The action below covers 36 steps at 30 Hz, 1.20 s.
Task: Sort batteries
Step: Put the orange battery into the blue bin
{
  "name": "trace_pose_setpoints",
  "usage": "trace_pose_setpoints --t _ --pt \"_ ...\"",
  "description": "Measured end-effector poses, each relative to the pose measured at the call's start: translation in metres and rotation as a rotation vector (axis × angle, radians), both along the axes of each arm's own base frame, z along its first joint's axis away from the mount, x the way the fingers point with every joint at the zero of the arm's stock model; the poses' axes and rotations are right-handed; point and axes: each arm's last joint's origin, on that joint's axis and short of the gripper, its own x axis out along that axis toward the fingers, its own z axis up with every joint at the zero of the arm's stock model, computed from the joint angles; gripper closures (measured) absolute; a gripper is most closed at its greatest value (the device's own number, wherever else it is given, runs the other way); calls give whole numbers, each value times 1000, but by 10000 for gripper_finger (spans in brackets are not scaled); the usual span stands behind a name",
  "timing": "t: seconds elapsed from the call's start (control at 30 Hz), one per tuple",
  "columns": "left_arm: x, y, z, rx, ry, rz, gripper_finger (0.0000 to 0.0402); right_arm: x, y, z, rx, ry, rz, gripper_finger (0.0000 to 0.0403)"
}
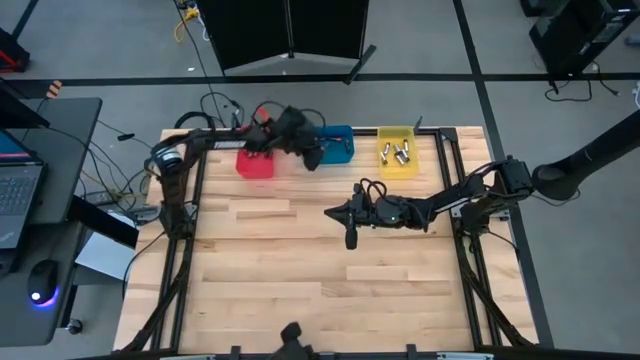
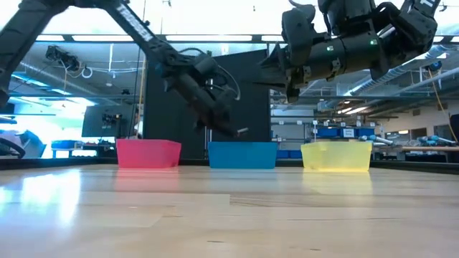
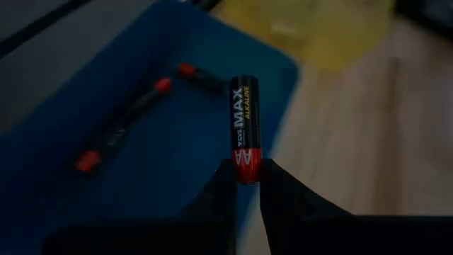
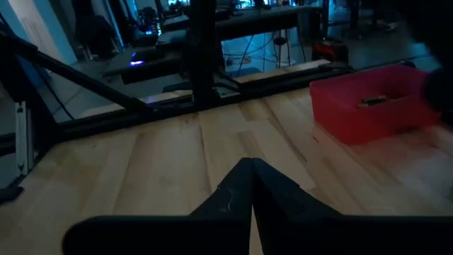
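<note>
A black battery with a red end is held in my left gripper, which hovers over the blue bin at the table's far edge. Three more black-and-red batteries lie on the floor of the blue bin. In the low view my left gripper hangs just above the blue bin's rim. My right gripper is shut with nothing in it. It hovers over the middle of the table and points toward the left edge. My left gripper pinches the battery's red end between its two fingertips. The fingers come slanting down from the table's left, roughly in line with the battery. The battery sticks out past the fingertips, lifted clear above the blue bin.
The red bin stands left of the blue one and holds a battery. The yellow bin to the right holds several silvery batteries. The bare wooden table stretches toward the near edge.
</note>
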Motion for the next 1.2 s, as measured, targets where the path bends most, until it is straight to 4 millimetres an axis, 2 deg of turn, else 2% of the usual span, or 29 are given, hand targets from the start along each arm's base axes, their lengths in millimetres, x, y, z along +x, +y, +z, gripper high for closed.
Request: trace_pose_setpoints --t 0.17,0.27,0.33,0.5,0.67,1.2 --pt "12 30 2 -4 118 -19 360 0 0 -2 -4 26 -15 395" --pt "18 41 0 -16 156 -29 360 -1 -1 -3 -1 26 -36 390" --pt "21 46 -3 -26 170 -28 360 -1 -3 -4 -5 40 -112 390" --pt "21 50 -12 -42 197 -31 360 -5 -18 -12 11 108 -343 397" --pt "17 55 -13 -47 200 -18 360 -9 -30 -20 44 170 -457 396" --pt "5 67 -14 -63 221 10 360 -11 -36 -22 46 182 -489 396"
